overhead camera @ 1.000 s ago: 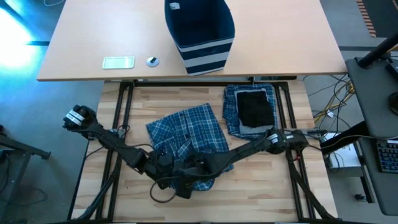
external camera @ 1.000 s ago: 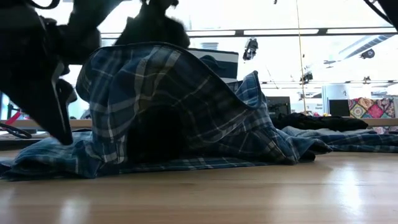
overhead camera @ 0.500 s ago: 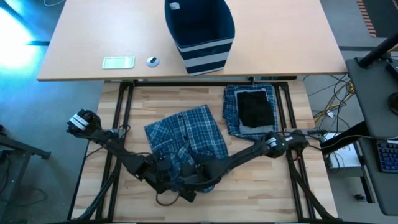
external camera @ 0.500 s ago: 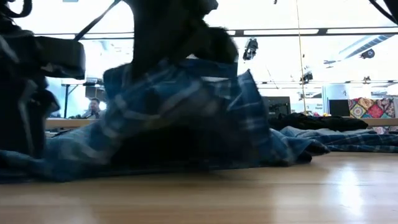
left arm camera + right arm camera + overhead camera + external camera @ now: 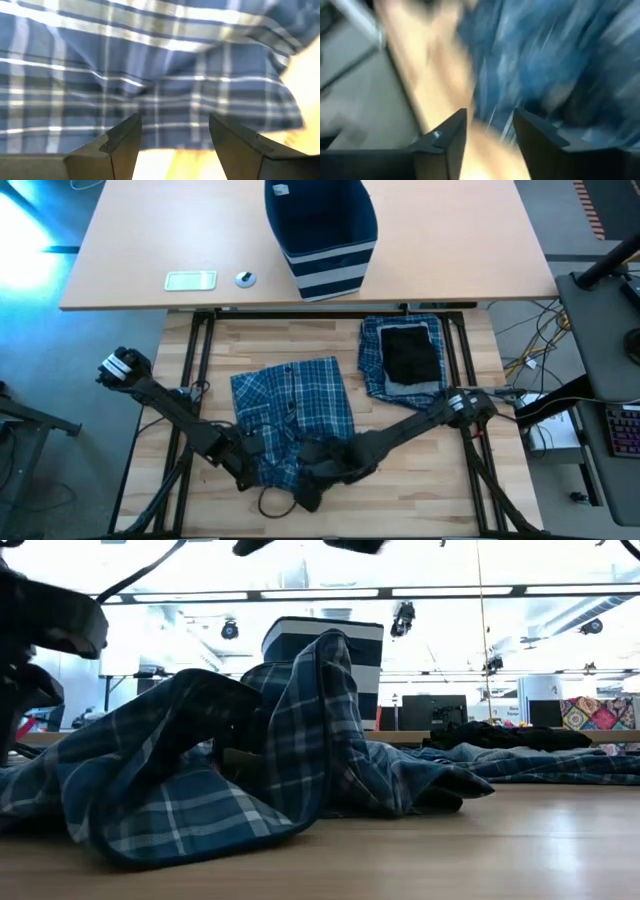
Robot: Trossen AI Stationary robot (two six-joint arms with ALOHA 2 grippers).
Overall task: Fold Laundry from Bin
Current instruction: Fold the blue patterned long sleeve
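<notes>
Plaid shirt dropped flat near the worktop's front edge

The plaid shirt (image 5: 293, 412), lifted a moment ago, now lies slumped; left gripper (image 5: 172, 145) and right gripper (image 5: 487, 135) both spread, empty, at its front hem, ready for folding.

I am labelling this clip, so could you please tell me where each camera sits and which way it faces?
High: overhead, straight down on the plaid garment, bin and both arms.
Low: table height, level across the garment to the bin.
Left wrist: past its open fingers at plaid.
Right wrist: past its fingers, blurred plaid.
All share the garment.
</notes>
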